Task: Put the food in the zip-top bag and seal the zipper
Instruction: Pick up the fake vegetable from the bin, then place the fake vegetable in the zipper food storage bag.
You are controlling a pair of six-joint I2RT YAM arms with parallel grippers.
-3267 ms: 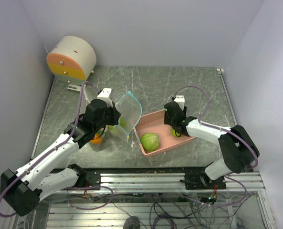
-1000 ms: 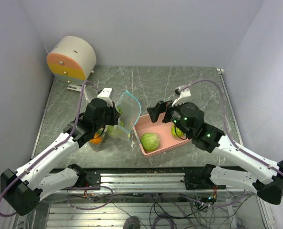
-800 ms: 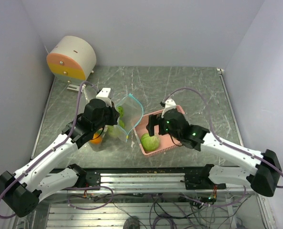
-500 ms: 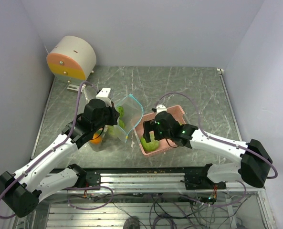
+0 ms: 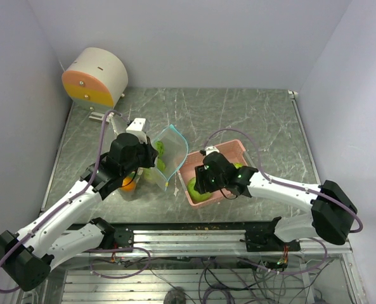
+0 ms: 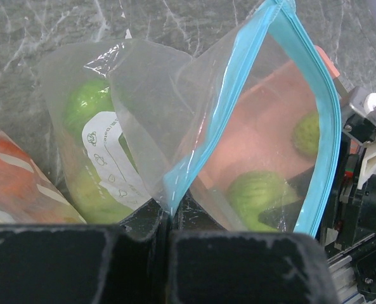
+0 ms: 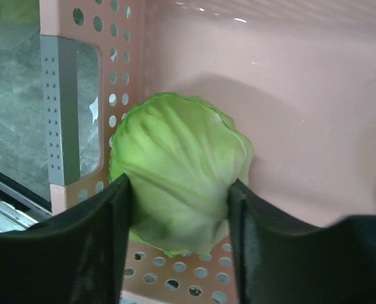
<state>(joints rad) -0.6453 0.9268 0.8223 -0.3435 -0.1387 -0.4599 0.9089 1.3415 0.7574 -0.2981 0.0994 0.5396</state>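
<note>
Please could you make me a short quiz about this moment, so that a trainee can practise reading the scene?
1. True or false: the fingers of the right gripper flank a cabbage lying in the pink tray.
2. What does the left gripper pinch? A) the mouth edge of the zip-top bag B) the pink tray's rim C) the cabbage
3. In one word: is the zipper open or sealed?
Key: 1 true; 2 A; 3 open.
</note>
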